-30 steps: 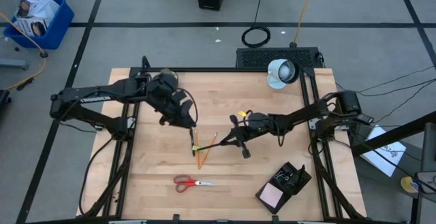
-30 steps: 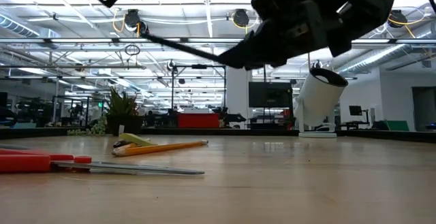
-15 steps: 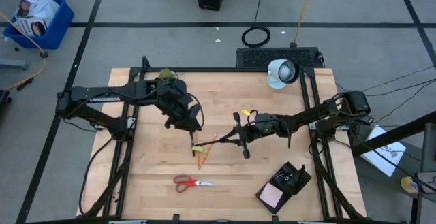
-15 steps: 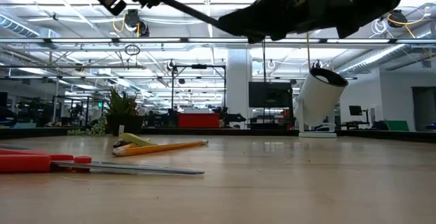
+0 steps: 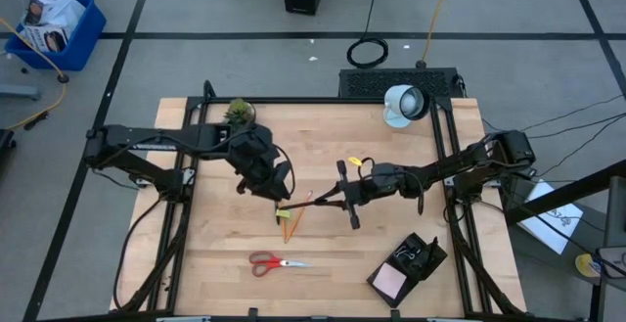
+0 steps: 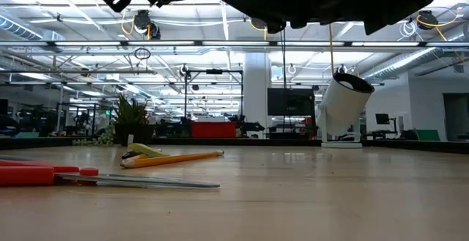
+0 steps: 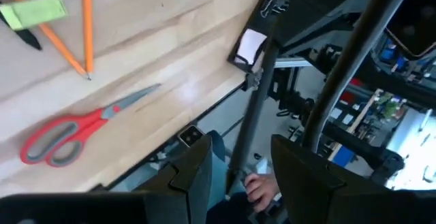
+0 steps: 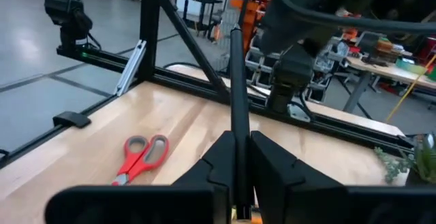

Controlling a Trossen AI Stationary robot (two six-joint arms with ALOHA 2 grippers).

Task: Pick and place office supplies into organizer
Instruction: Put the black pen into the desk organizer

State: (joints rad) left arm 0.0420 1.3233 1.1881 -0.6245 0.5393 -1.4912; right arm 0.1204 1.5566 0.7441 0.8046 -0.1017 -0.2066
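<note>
On table: pink pad [image 5: 390, 283], organizer [image 5: 419, 253]; right fingers [image 8: 269, 159] pinch pen [image 8: 238, 112], left fingers [image 7: 300, 169] apart w/ nothing

the desk [image 5: 215, 253] is pale wood with a faint plank grain. the scissors [image 5: 276, 262] have red handles with grey inner loops and silver blades. the pencils [image 5: 291, 222] are orange-yellow, beside a small lime-green piece [image 7: 34, 10]. the organizer [image 5: 413, 263] is black, its sticky-note pad [image 5: 390, 282] pale pink. the lamp [image 5: 402, 105] is white, the plant [image 5: 238, 112] green, both arms dark.
</note>
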